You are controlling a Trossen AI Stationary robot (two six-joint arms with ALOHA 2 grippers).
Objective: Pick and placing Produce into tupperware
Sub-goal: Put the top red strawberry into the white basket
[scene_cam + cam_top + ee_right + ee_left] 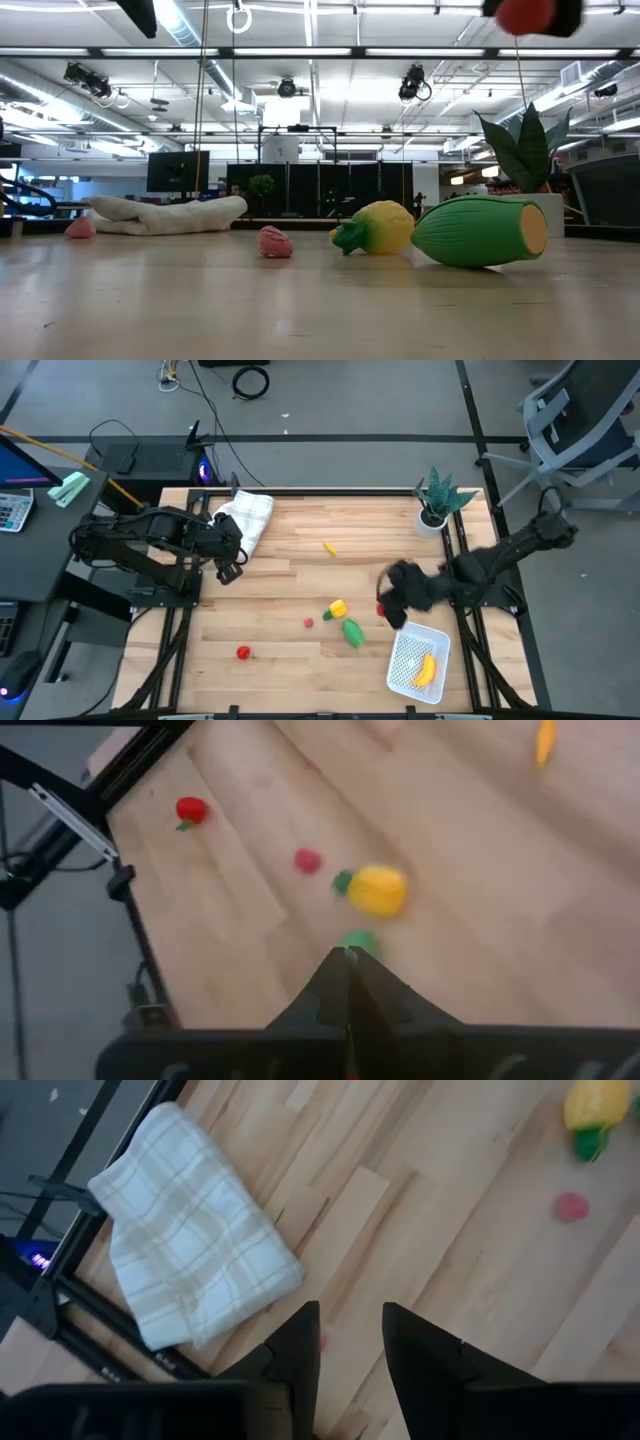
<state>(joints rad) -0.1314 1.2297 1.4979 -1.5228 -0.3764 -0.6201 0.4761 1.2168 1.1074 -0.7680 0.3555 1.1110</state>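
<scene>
My right gripper (pixel 388 608) hangs above the table left of the white basket (pixel 437 641) and is shut on a small red piece (pixel 380 609). That piece shows high up in the low view (pixel 525 14). A yellow banana (pixel 427 670) lies in the basket. On the wood lie a yellow pineapple (pixel 337 608), a green oblong piece (pixel 352 632), a tiny red piece (pixel 309 622), a red piece with a green top (pixel 243 652) and a small yellow-orange piece (pixel 329 547). My left gripper (pixel 232 567) is open near the table's left edge. My right gripper pinches the small red piece (pixel 525 14) between its two fingers (pixel 565 12). The piece is lifted well clear of the table. In the right wrist view the shut fingers (pixel 348 982) hide the place of contact.
A white checked cloth (pixel 245 515) lies at the far left corner, just beyond my left gripper. A green spiky plant in a white pot (pixel 437 502) stands at the far right corner. Bare wood lies in the middle and along the near left.
</scene>
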